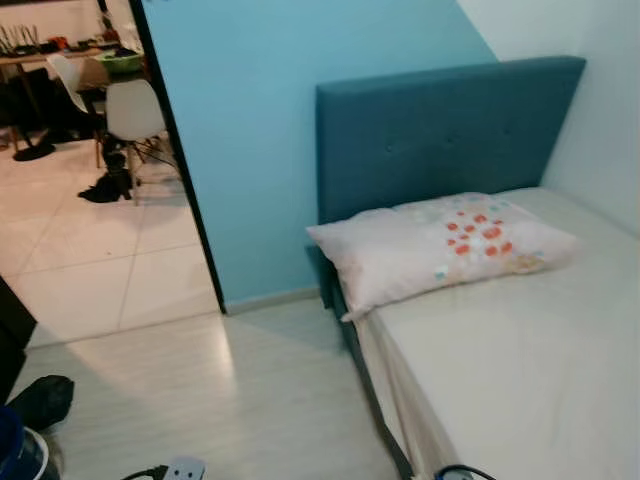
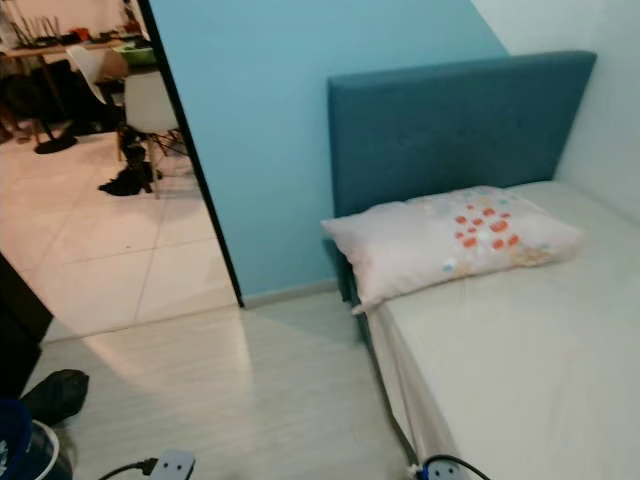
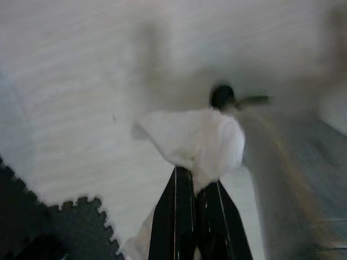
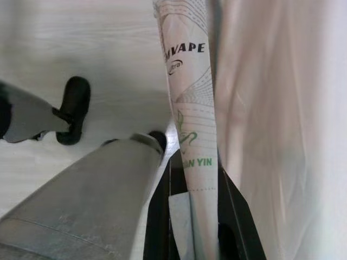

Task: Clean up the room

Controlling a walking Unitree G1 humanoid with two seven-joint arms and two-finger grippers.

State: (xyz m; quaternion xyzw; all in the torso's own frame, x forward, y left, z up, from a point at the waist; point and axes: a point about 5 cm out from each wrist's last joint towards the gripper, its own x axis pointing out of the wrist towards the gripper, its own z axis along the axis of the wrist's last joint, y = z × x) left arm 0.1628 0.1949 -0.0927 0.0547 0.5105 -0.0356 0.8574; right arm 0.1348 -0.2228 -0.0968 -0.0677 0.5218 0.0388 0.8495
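In the left wrist view my left gripper (image 3: 198, 181) is shut on a crumpled white tissue (image 3: 200, 138), held above pale wood-look floor. My right gripper (image 4: 196, 168) is shut on a long folded paper wrapper (image 4: 187, 81) printed with black and green letters; it hangs close beside the bed's hanging sheet (image 4: 271, 108). The eye views look at a bed (image 1: 540, 370) with a cream sheet, a flowered pillow (image 1: 440, 245) and a teal headboard (image 1: 440, 130).
A white power strip (image 1: 183, 468) with a black cord and a black item (image 1: 45, 400) lie on the floor at the lower left, by a blue-and-white container (image 1: 20, 455). A dark foam mat (image 3: 65, 227) lies below my left gripper. The doorway opens onto tiled floor with a white chair (image 1: 133, 110) and black boots (image 1: 108, 185).
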